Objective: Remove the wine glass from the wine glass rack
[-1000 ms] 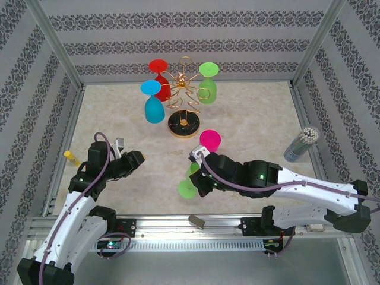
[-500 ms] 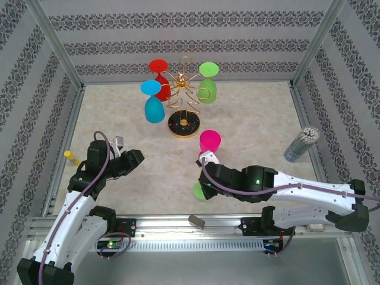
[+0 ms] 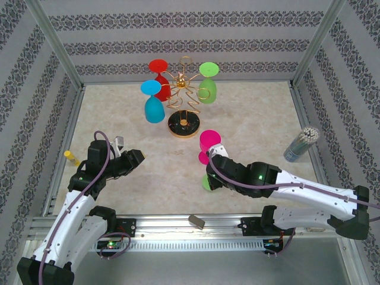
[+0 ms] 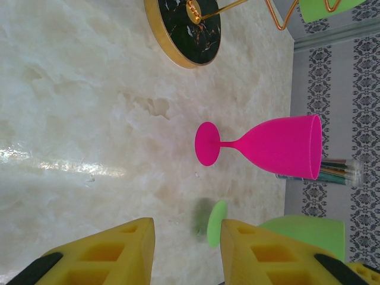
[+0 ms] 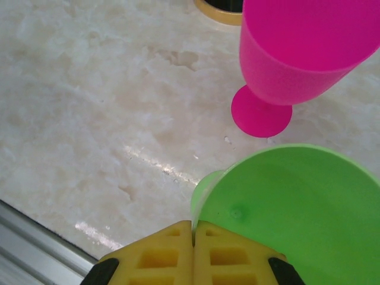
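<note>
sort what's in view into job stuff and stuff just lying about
Job: wine glass rack; red glass, blue glass, green glass hanging on it; pink glass, lower green glass already off it.
Lying about: yellow object, tube of sticks, grey block on the rail.

The left arm [image 3: 66, 221] and right arm [image 3: 314, 191] are formed of white links and black joints. Purple cables [image 3: 108, 153] are routed along each. Gripper fingers [image 4: 104, 252] are moulded yellow.

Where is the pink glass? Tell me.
The pink glass stands upright mid-table in the top view, just nearer than the rack's base, the green glass close beside it.
</note>
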Robot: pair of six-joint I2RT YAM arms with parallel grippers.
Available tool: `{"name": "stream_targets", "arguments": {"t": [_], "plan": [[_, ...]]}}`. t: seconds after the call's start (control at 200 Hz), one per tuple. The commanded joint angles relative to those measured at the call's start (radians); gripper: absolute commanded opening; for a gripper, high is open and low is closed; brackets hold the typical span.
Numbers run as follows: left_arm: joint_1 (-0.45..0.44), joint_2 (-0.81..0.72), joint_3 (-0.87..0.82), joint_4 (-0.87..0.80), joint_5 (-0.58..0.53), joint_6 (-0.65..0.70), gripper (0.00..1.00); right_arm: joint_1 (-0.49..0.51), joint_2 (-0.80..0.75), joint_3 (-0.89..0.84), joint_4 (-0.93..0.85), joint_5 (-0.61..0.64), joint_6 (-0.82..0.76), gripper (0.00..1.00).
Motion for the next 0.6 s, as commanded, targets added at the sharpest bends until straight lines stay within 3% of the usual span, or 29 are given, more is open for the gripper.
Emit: {"name": "stream_targets", "arguments": {"t": [0.0,0.595], "plan": [[-0.003,-0.003,0.016,0.015,-0.017,0.015,0.35,-0.01,-0.007,-0.018,0.031,0.001,-0.033,0.0],[-0.004,0.003,0.009,0.019,-0.019,0.015,0.36,-0.01,0.079,-0.041,0.062,0.026,-0.04,0.0]]}}
